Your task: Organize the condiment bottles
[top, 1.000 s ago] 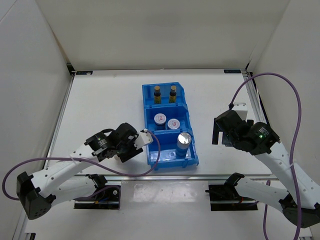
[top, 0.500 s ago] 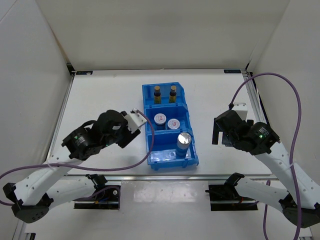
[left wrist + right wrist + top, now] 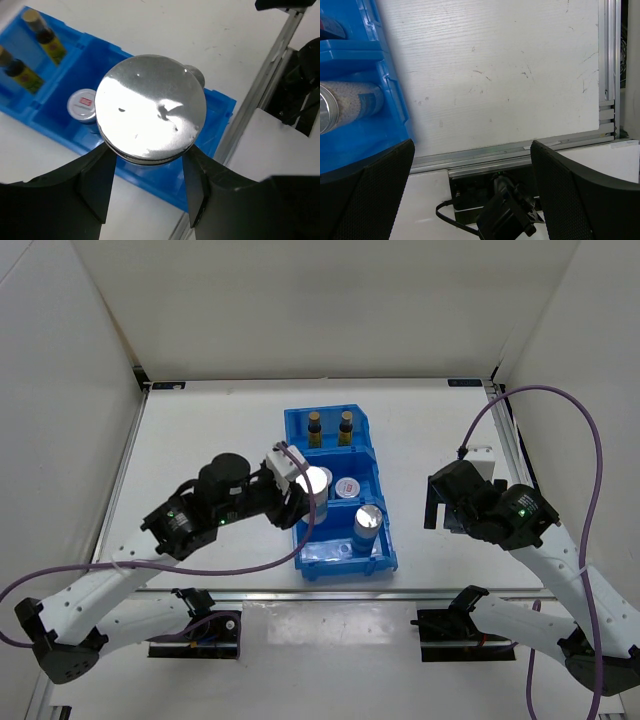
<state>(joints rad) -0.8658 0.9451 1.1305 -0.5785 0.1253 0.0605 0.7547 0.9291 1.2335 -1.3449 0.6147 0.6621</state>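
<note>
Held shaker [image 3: 150, 107] now over bin [image 3: 345, 566]

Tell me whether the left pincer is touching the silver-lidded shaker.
Touching: left wrist view shows the left pincer with both fingers pressed against the silver-lidded shaker.

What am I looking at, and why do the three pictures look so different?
Two robot arms sit at a table's edge. One picture looks down from above; the other two come from a camera on each wrist. On the table stands a blue bin with three compartments: two dark bottles farthest, two white-capped bottles in the middle, a silver-lidded shaker nearest. The left hand grips a second shaker over the bin; its wrist picture shows that shiny lid between dark fingers. The right hand is open, holding nothing.
</note>
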